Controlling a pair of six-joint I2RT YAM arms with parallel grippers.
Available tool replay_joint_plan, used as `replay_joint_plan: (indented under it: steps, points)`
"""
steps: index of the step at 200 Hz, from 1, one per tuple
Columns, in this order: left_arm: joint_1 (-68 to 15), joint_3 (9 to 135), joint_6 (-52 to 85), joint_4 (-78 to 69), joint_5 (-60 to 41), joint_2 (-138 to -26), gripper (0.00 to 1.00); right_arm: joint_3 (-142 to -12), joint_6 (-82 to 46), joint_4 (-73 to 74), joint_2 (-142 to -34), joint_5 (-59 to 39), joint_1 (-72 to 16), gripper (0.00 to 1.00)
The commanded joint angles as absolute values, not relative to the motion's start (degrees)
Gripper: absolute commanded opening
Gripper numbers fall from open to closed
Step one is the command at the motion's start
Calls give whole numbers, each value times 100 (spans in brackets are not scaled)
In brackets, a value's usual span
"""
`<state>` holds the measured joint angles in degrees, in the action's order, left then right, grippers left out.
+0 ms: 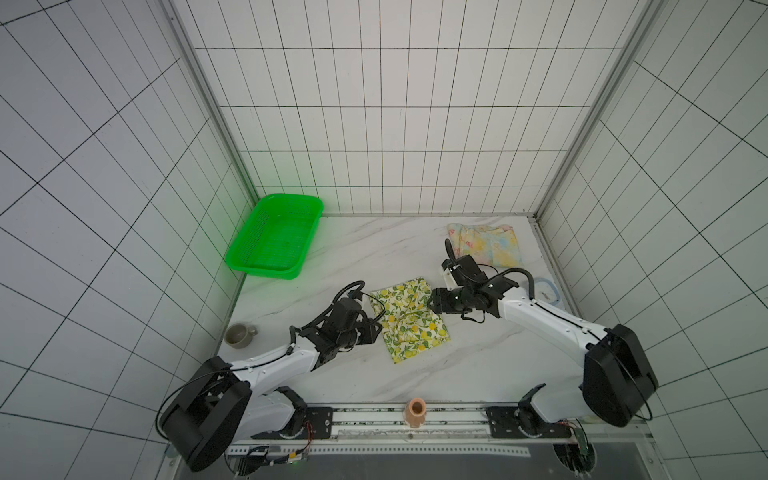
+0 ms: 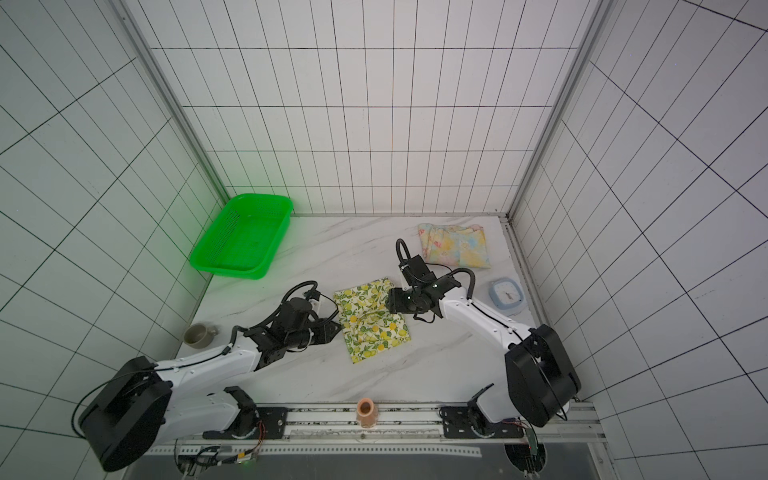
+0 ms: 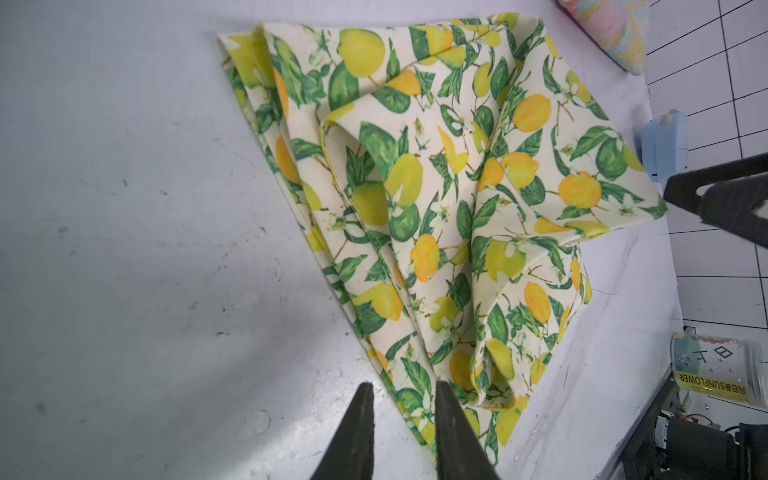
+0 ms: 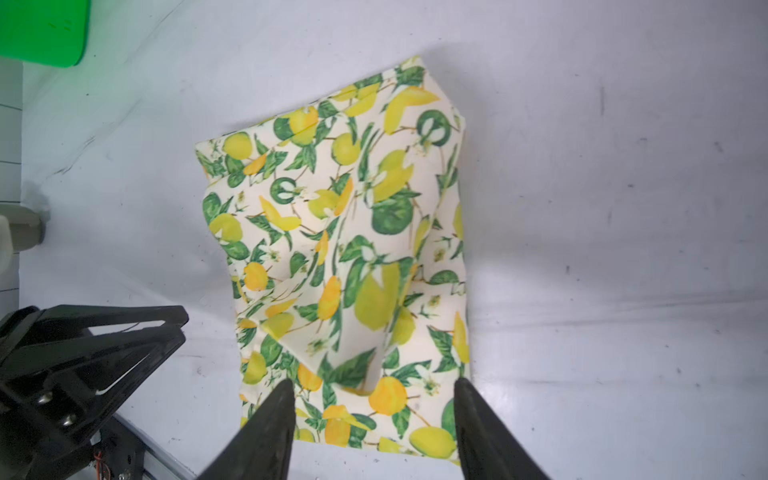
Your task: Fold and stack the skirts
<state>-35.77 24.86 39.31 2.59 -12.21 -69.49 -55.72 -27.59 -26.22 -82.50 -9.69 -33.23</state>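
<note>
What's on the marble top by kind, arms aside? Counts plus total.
Skirts: 2 (lemon-print skirt, pastel floral skirt)
Baskets: 1 (green basket)
Mugs: 1 (grey mug)
Clocks: 1 (light-blue clock)
Total: 5

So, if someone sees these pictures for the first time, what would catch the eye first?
The bright green basket in the far left corner of the table is the loudest colour. Next is the lemon-print skirt, folded but rumpled, mid-table between the left gripper and the right gripper, both with jaws apart. The pastel skirt lies folded at the far right.
</note>
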Motion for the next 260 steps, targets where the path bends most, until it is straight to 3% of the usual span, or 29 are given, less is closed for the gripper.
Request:
replay_joint_plan:
  steps: [1, 17, 43, 70, 87, 175, 222, 260]
  points:
    - [-3514, 2627, 3825, 226, -1270, -7040, 27, -5319, -2620, -2292, -8403, -1176, -3270, 61]
    - [-3473, 2621, 3823, 236, -1291, -7066, 27, -5398, -2585, -2107, -8658, -1289, -3261, 61]
    - [-3380, 2632, 3807, 305, -1320, -7058, 27, -5687, -2541, -1898, -9156, -1493, -3257, 50]
    - [-3296, 2635, 3753, 408, -1334, -6990, 27, -6104, -2522, -1863, -9518, -1655, -3258, 17]
    - [-3246, 2628, 3723, 450, -1345, -6953, 27, -6326, -2532, -1900, -9571, -1669, -3271, 9]
    - [-3076, 2622, 3698, 292, -1476, -7093, 27, -7414, -2405, -2248, -10128, -2026, -3504, 10]
    - [-3020, 2663, 3709, 299, -1512, -7099, 27, -8038, -2368, -2068, -10885, -2329, -3549, 34]
    - [-3014, 2700, 3721, 350, -1484, -7052, 27, -8414, -2407, -1796, -11297, -2542, -3603, 44]
